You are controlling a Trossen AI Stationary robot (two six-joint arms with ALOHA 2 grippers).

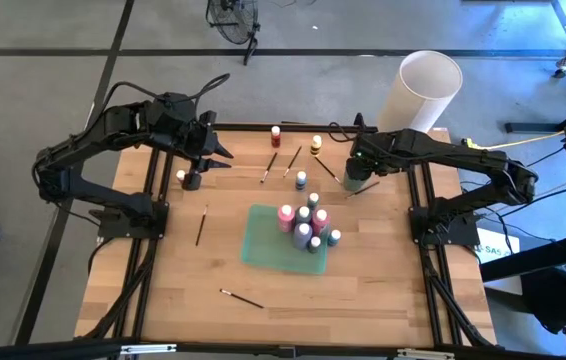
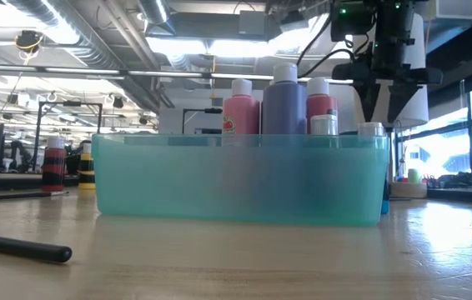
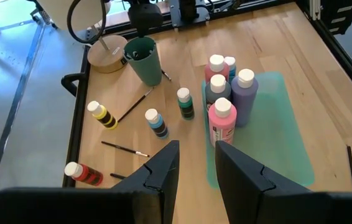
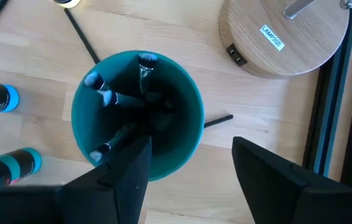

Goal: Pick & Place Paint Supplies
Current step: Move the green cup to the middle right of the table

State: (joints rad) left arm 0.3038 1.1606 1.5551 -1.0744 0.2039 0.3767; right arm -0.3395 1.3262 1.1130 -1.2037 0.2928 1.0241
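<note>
A green tray [image 1: 263, 245] at mid-table holds several paint bottles: pink [image 3: 223, 118], purple [image 3: 244, 93] and others. More bottles stand loose on the wood: red [image 1: 276, 135], yellow [image 1: 316, 144] and blue [image 1: 301, 180]. Thin brushes [image 1: 201, 225] [image 1: 241, 298] [image 1: 270, 167] lie flat on the table. A teal cup [image 4: 137, 115] stands on the table with several brushes in it. My right gripper [image 4: 191, 146] hangs open over the cup, pointing down, one finger above its rim. My left gripper [image 3: 197, 149] is open and empty, high over the far left, slanting toward the tray.
A large white cylinder [image 1: 418, 90] on a round wooden base [image 4: 282, 37] stands at the far right corner, just beyond the cup. Black frame rails [image 1: 418, 210] run along both sides of the table. Bare wood lies near the front edge [image 1: 363, 310].
</note>
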